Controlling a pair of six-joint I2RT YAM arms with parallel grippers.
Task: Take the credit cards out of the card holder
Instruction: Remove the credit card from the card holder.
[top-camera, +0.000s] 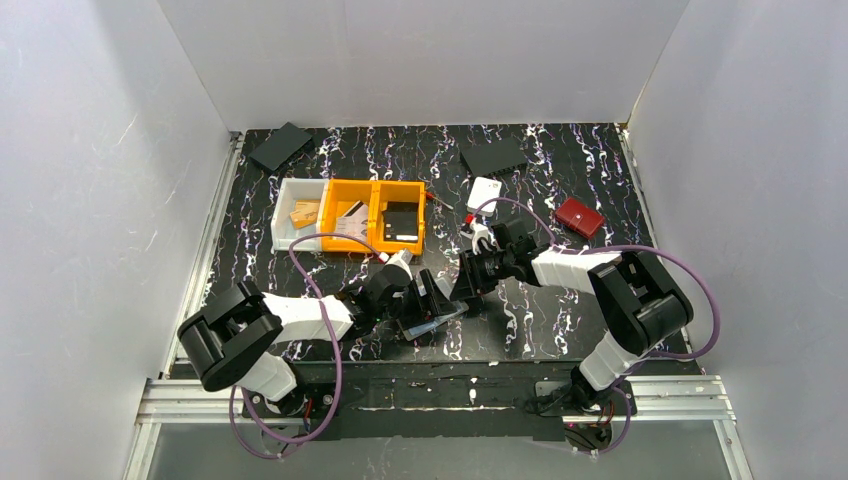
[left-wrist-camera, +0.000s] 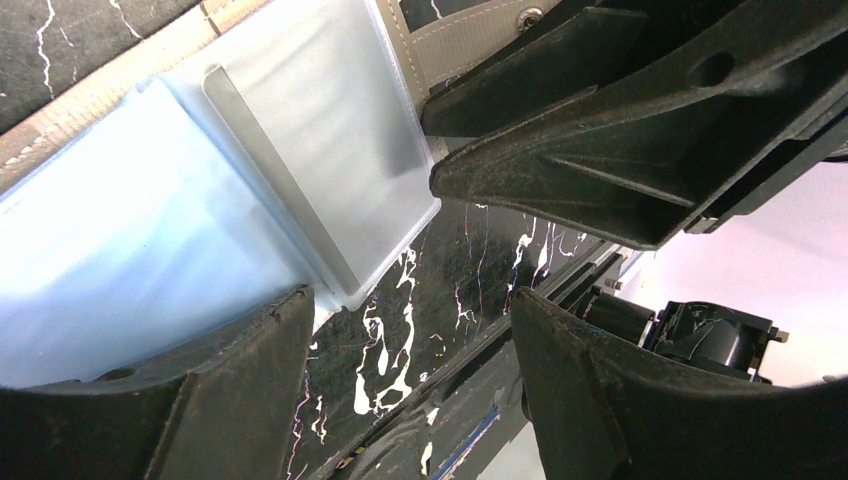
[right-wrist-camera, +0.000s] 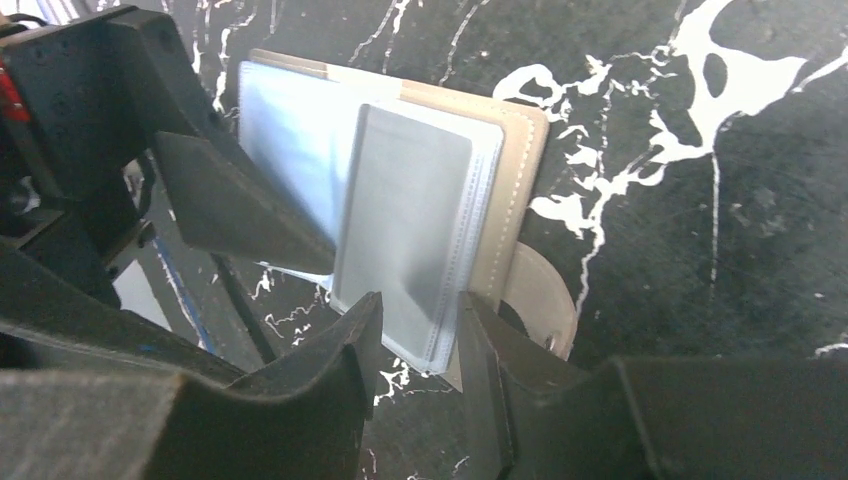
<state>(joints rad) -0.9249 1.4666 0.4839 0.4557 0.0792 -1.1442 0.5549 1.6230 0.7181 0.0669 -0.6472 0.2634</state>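
The card holder (top-camera: 436, 316) lies open on the table between my two grippers, its taupe stitched edge (right-wrist-camera: 525, 170) on the right in the right wrist view. A pale blue card sleeve (left-wrist-camera: 130, 230) and a silvery card sleeve (right-wrist-camera: 410, 220) stand out of it. The silvery one also shows in the left wrist view (left-wrist-camera: 330, 120). My left gripper (left-wrist-camera: 410, 300) is wide open, one finger (left-wrist-camera: 250, 370) at the blue sleeve's lower edge. My right gripper (right-wrist-camera: 420, 310) has a narrow gap between its fingertips. The silvery sleeve's lower corner sits in that gap.
Two orange bins (top-camera: 380, 215) and a white bin (top-camera: 298, 215) stand behind the left arm. A small white case (top-camera: 484, 192) and a red wallet (top-camera: 579, 217) lie at the back right. Black pads (top-camera: 281, 146) (top-camera: 493, 156) lie by the far wall. The table's front rail is close below.
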